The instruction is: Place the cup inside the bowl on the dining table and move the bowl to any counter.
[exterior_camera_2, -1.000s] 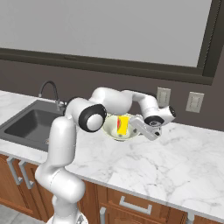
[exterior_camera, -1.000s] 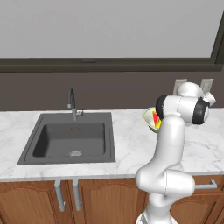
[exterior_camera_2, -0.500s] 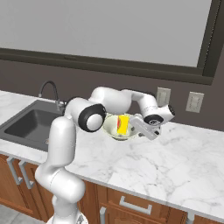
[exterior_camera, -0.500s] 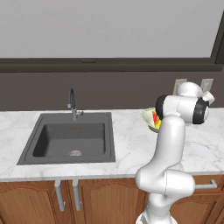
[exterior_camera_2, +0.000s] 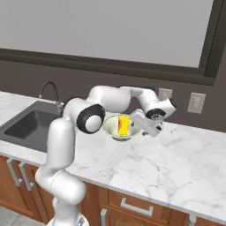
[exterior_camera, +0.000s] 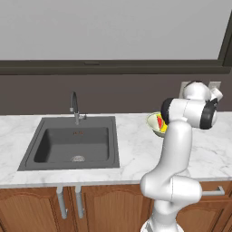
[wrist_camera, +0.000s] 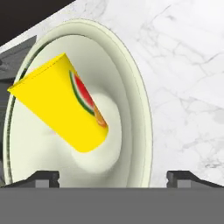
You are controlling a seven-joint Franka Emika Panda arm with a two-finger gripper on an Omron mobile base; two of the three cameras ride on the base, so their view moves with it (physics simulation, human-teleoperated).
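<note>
Since a second ago the claw point(wrist_camera: 113, 177) has let go of the bowl's rim and spread its jaws; the arm has drawn up a little, and the bowl has shifted slightly with the cup in it. In the hand view the two dark fingertips point(wrist_camera: 43, 177) stand wide apart at the bottom, one on each side of the bowl's right edge, and neither touches it. Just beyond them lies the bowl point(wrist_camera: 131, 87), wide, shallow and pale cream-green, resting on the white grey-veined bench point(wrist_camera: 183, 65). The cup point(wrist_camera: 61, 105) lies tilted inside it, yellow with a red patch like a watermelon slice on its side, its narrow base down in the hollow and its mouth leaning up toward the rim. In the right base view the claw point(exterior_camera_2: 147, 125) sits low at the right of the bowl point(exterior_camera_2: 112, 129), with the cup point(exterior_camera_2: 123, 125) leaning within. In the left base view the bowl point(exterior_camera: 153, 122) shows partly behind the white arm, the cup point(exterior_camera: 160, 122) peeping out of it. Left of the bowl, set into the same bench point(exterior_camera: 136, 149) over brown wooden cabinets, is the dark grey sink point(exterior_camera: 72, 142), with the metal tap point(exterior_camera: 74, 105) at its far edge. Behind all runs a dark wall with two pale outlets point(exterior_camera_2: 196, 103).
</note>
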